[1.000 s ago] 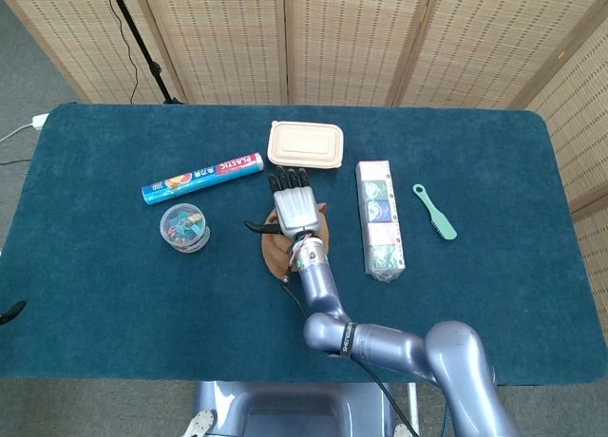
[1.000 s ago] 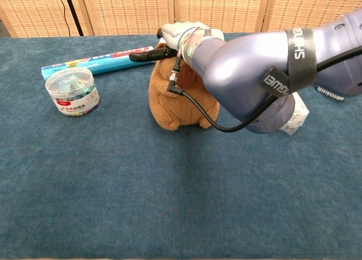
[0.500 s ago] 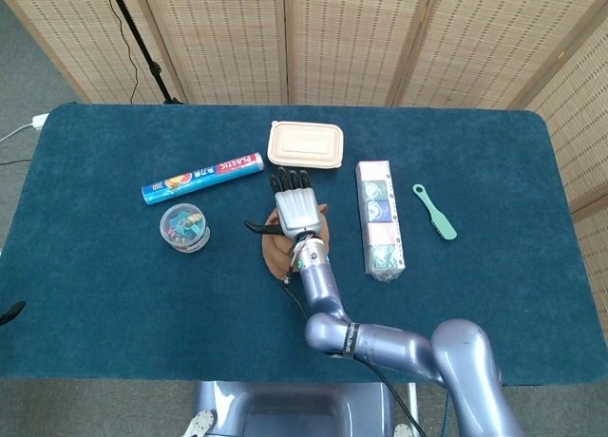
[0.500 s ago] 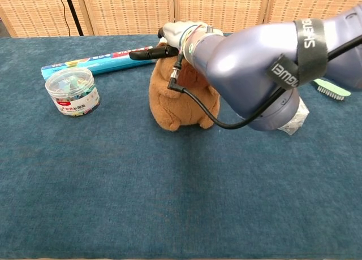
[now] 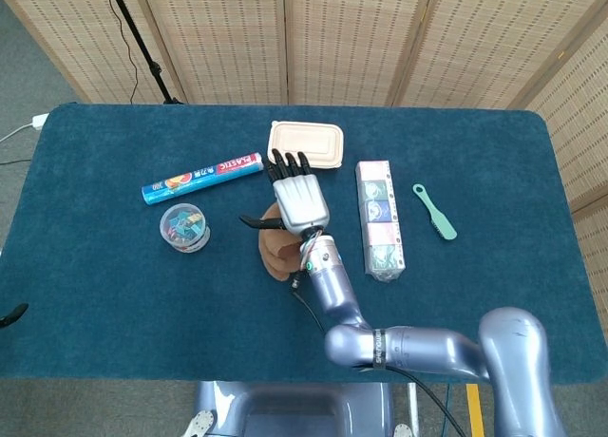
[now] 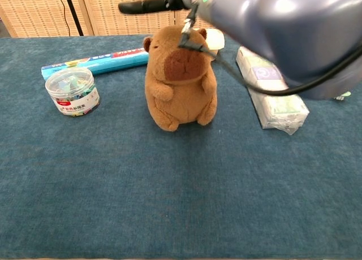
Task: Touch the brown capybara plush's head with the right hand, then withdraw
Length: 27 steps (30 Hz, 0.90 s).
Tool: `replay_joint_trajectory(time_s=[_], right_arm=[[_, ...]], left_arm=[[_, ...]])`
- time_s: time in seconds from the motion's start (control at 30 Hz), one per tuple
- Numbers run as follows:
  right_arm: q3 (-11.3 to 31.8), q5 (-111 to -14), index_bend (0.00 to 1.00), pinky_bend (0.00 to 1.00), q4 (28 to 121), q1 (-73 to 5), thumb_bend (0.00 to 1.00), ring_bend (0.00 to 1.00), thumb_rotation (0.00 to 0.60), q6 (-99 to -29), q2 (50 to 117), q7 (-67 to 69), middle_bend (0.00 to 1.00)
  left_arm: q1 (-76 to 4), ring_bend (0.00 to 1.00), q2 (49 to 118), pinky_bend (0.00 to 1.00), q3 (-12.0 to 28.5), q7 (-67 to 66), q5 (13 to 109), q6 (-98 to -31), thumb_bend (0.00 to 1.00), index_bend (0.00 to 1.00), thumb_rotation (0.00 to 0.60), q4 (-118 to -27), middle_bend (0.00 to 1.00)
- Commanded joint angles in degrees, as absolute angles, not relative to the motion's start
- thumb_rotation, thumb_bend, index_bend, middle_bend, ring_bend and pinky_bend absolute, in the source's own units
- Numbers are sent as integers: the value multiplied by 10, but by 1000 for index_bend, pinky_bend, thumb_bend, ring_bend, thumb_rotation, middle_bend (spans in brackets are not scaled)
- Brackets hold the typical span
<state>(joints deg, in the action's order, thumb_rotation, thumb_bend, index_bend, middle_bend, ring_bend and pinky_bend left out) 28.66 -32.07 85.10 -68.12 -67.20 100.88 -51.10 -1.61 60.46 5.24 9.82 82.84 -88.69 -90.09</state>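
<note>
The brown capybara plush (image 6: 180,79) sits upright in the middle of the blue table, its face and head almost wholly uncovered in the chest view. From the head camera only its lower left side (image 5: 275,252) shows under my arm. My right hand (image 5: 299,199) hovers above the plush's head with fingers spread flat and nothing in it. In the chest view the right hand (image 6: 169,0) is at the top edge, thumb sticking out to the left, clear of the head. A black cable hangs from the wrist in front of the plush's face. Only a black fingertip of my left hand shows, at the left edge of the head view.
A plastic wrap box (image 5: 202,177) and a clear jar of clips (image 5: 183,227) lie left of the plush. A beige lunch box (image 5: 306,142) sits behind it. Packs of tissues (image 5: 380,218) and a green brush (image 5: 434,211) lie to the right.
My right hand has lifted up off the plush's head. In the chest view the head was covered by the hand and forearm and now stands almost fully exposed.
</note>
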Motion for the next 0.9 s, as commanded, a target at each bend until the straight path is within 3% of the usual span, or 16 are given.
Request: replay_joint_trajectory(time_s=[0.03,0.23,0.43,0.73,0.9], right_arm=[[277,-336,0,0,936,-643,0,0,28,-717,940,-527,0],[235,-386,0,0,1040,-570,0,0,26,-753,829,-510,0],[180,-453,0,0,1062,-496,0,0,26,-751,752,-441,0],[76,-591,0,0,1024,-373,0,0,26,-777,687,-303,0],[13,-681,0,0,953,-288,0,0,30,-833,673,-222,0]], left_arm=[[-16,0,605,0,51,98,830,-888,0,0,600,-901,0],[-13,0,607,0,47,95,841,-894,0,0,600,-901,0],[-11,0,613,0,43,78,851,-904,0,0,600,-903,0],[-12,0,617,0,41,64,856,-906,0,0,600,-906,0],[-9,0,619,0,39,62,861,-913,0,0,600,-907,0]])
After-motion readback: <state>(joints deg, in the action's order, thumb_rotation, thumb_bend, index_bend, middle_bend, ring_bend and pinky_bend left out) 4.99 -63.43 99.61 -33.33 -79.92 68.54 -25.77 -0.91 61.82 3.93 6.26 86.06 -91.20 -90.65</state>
